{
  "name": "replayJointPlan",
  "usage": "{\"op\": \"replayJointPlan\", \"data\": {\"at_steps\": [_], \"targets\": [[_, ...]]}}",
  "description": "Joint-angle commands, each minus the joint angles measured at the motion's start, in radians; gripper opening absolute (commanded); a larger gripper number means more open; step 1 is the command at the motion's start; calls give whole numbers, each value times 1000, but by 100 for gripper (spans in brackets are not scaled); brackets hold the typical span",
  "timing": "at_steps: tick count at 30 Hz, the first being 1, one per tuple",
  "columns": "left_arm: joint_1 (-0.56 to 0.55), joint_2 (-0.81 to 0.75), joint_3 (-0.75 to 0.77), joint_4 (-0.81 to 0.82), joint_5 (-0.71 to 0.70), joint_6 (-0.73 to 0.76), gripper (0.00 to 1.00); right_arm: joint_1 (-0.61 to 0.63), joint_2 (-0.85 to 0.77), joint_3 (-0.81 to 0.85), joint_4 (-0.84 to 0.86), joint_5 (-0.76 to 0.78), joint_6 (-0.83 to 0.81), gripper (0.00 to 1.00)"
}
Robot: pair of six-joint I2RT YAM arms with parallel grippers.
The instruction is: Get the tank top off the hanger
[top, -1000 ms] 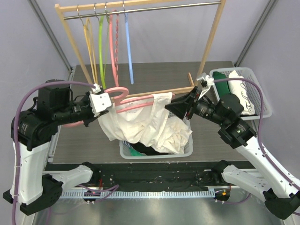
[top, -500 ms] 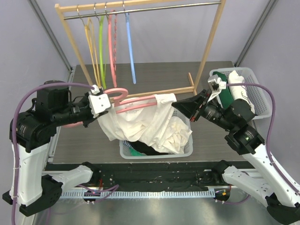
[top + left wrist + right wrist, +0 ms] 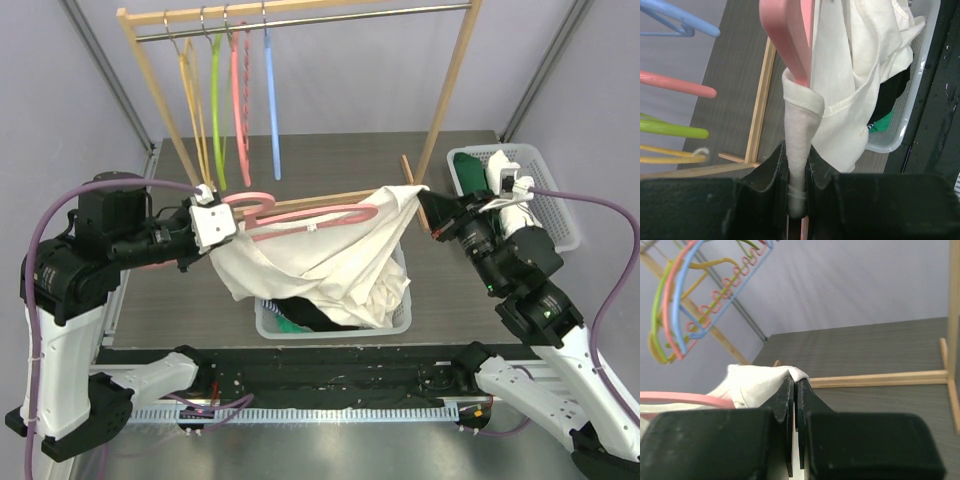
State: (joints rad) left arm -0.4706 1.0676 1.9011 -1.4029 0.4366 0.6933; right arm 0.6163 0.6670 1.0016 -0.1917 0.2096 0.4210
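**Top view, read left to right.** The left gripper, at 9 o'clock of the garment, has its jaws drawn nearly together on one end of the pink plastic hanger. The left wrist view shows the hanger arm pinched between the fingers, with a cream shoulder strap wrapped over it. The hanger lies roughly level in the air, its free end pointing toward 3 o'clock.

The cream sleeveless tank top hangs from the hanger above the table. Its lower folds drop into the white slatted plastic basket at 6 o'clock.

The right gripper, at 2 o'clock of the garment, is fully closed on a corner of the cream cloth, which is drawn taut past the hanger's tip. The right wrist view shows the same cloth caught between its fingers.

At 12 o'clock stands a wooden clothes rack carrying four plastic hangers, yellow, green, pink and blue. At 3 o'clock, a second white basket holds folded clothes.
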Motion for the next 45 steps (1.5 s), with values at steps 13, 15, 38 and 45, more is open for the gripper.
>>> {"op": "replayJointPlan", "data": {"at_steps": [13,15,38,45], "targets": [[3,54,144,-116,175,-21,7,0,51,97,-444,-302,-180,59],[1,72,144,-122,191,-20,7,2,28,193,-485,-318,-217,77],[-158,210,128,-246,188,-9,10,2,256,615,-491,-717,-522,90],[-175,224,119,-243,183,6,10,42,342,649,-518,-753,-551,86]]}}
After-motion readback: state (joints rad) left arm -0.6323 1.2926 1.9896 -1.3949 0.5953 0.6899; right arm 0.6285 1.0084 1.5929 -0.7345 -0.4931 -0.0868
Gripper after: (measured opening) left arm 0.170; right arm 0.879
